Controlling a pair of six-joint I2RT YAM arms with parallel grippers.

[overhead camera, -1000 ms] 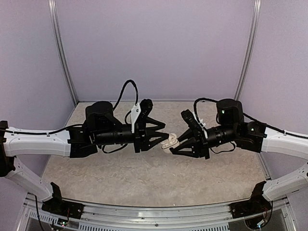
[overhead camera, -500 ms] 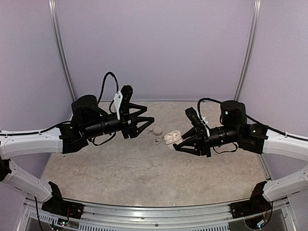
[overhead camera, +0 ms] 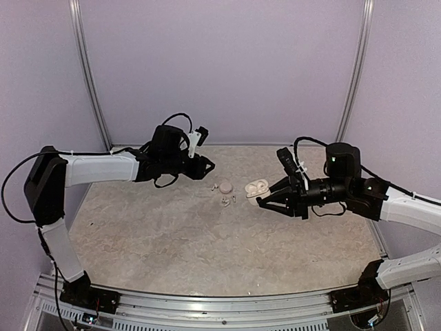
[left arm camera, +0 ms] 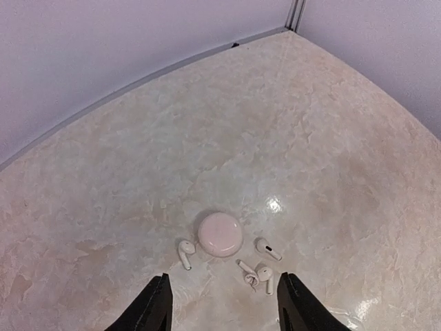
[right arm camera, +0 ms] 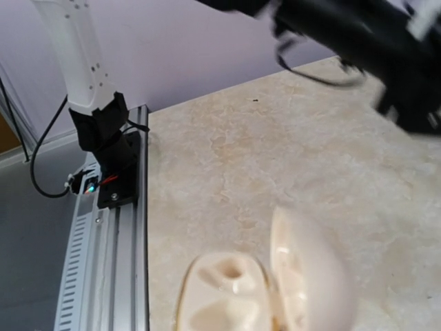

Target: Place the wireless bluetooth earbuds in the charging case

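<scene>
1. Left claw (left arm camera: 224, 310): released. Its matte black fingers are spread and hold nothing, and it hovers over the far centre of the table (overhead camera: 172, 241).
2. Right claw (overhead camera: 265, 200): grasping the case (right arm camera: 265, 286) at its fingertips, right of centre. Contact between case and table cannot be determined.
3. Case: glossy white rounded clamshell with the lid hinged open. The moulded wells are exposed.
4. Earbuds (left arm camera: 185, 252): tiny, smooth, white, with short stems. They lie loose on the table left of the case, close around the puck (left arm camera: 220, 234) and apart from it.
5. Puck: flat, round, pale pinkish-white with a smooth top.
6. Table: beige marbled surface with a slight sheen.
</scene>
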